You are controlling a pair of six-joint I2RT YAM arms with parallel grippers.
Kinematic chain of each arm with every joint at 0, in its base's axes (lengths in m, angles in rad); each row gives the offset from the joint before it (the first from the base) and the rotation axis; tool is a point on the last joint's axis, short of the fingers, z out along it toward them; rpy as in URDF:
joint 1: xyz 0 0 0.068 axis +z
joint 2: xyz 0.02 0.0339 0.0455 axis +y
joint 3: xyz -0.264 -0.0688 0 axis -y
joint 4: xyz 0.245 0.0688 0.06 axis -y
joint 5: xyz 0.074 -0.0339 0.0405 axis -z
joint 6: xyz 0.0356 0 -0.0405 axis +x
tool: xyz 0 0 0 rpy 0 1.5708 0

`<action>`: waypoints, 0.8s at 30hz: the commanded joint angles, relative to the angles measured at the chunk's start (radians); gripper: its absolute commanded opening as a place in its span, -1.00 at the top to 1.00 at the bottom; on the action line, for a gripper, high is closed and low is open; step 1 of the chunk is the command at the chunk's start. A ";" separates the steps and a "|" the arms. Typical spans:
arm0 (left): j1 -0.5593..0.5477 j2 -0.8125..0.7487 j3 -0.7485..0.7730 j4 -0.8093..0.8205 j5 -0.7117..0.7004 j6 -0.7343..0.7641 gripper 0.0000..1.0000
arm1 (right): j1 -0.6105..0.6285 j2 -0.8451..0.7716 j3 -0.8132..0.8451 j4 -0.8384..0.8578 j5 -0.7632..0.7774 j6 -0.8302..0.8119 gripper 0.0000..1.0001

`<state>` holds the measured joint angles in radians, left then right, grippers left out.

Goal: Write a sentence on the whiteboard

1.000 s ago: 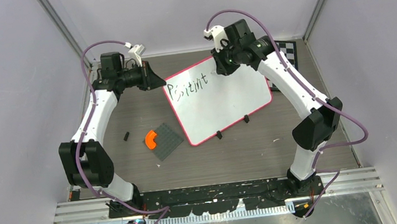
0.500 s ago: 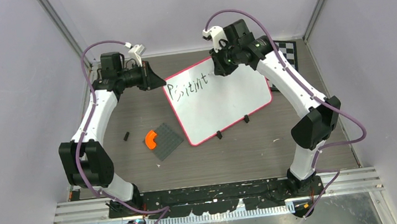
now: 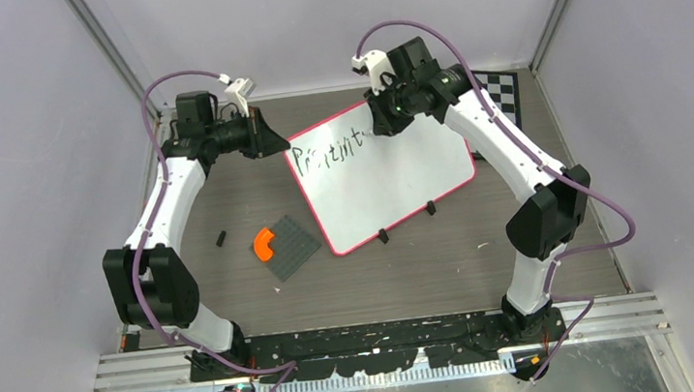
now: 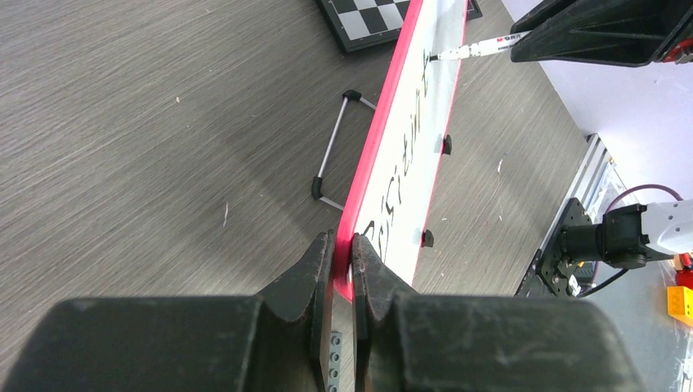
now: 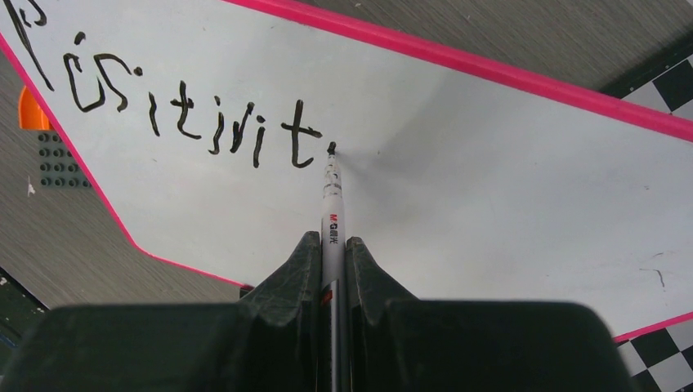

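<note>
1. We find a grey-brown wood-grain table [image 3: 410,277] closed in by pale lilac walls [image 3: 16,143].
2. Nearest lie a small black piece [image 3: 221,237] and a dark studded plate [image 3: 298,252] carrying an orange block [image 3: 264,245]. All three lie apart from the board.
3. The whiteboard [image 3: 390,182] stands mid-table, tilted. It has two black feet [image 3: 383,236] on its near edge and a wire stand [image 4: 331,151] behind it.
4. The left gripper [image 4: 343,245] pinches the board at its left corner, jaws narrow.
5. The right gripper [image 5: 333,245] clasps a marker [image 5: 333,192]. Its tip is at the board just right of the sentence [image 5: 188,114], which reads roughly "Positivit".
6. Farthest, a chessboard [image 3: 504,92] is partly hidden by the board and the right arm [image 3: 504,155].
</note>
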<state>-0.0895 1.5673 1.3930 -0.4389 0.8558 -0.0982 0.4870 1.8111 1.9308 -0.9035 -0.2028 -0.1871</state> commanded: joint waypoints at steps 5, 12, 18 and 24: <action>-0.032 -0.001 0.015 -0.031 0.006 0.010 1.00 | 0.005 -0.049 -0.028 0.033 0.033 -0.016 1.00; -0.032 0.002 0.019 -0.030 0.003 0.009 1.00 | -0.001 -0.016 0.055 0.031 0.078 -0.033 0.99; -0.033 0.005 0.020 -0.030 0.004 0.010 1.00 | -0.006 0.009 0.103 0.028 0.091 -0.038 1.00; -0.033 0.007 0.022 -0.032 0.003 0.011 1.00 | -0.005 0.014 0.091 0.009 0.076 -0.036 1.00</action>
<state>-0.0914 1.5673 1.3933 -0.4442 0.8562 -0.0967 0.4839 1.8198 2.0048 -0.9058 -0.1314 -0.2119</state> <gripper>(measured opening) 0.113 0.165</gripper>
